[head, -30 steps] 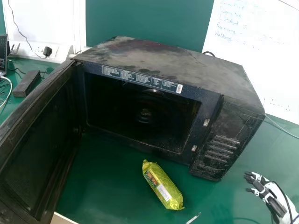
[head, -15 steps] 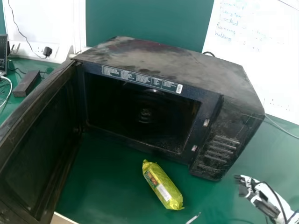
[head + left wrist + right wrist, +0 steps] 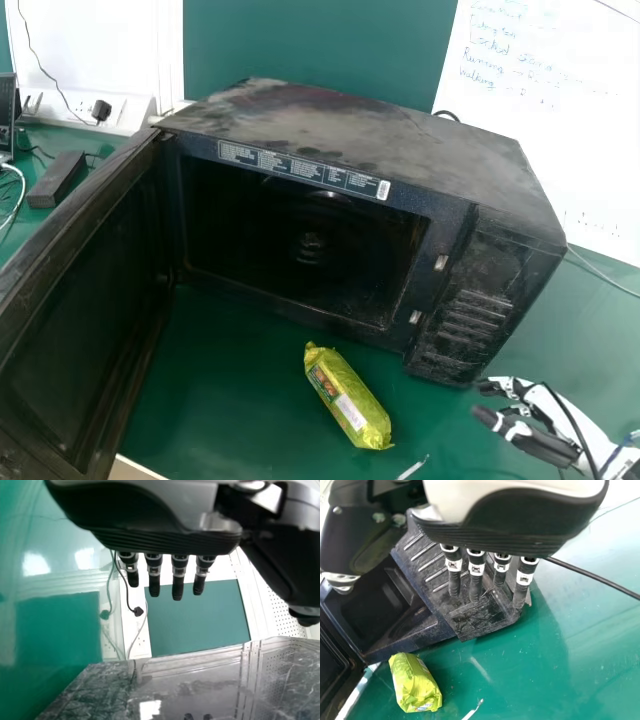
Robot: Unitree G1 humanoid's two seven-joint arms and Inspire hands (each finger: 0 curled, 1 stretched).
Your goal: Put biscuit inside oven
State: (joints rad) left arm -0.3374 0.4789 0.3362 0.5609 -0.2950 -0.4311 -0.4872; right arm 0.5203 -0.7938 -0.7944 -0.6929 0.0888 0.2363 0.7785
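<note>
My right hand (image 3: 535, 425) is at the lower right of the head view, to the right of the biscuit pack and apart from it; its fingers are straight. In the right wrist view the hand (image 3: 476, 577) has nothing in it. The yellow-green biscuit pack (image 3: 348, 397) lies on the table in front of the black oven (image 3: 350, 120), whose door (image 3: 80, 310) stands open on the left. The right wrist view has the pack (image 3: 414, 684) beside the oven (image 3: 485, 615). My left hand (image 3: 165, 575) is in the left wrist view, fingers straight and empty.
The green table (image 3: 230, 400) carries a black adapter (image 3: 57, 179) and cables at the far left. A thin white strip (image 3: 413, 468) lies near the pack at the front. A whiteboard (image 3: 560, 110) stands behind the oven on the right.
My right hand has moved left across the table, closer to the oven's front right corner and the biscuit pack. The pack, oven and door have stayed in place.
</note>
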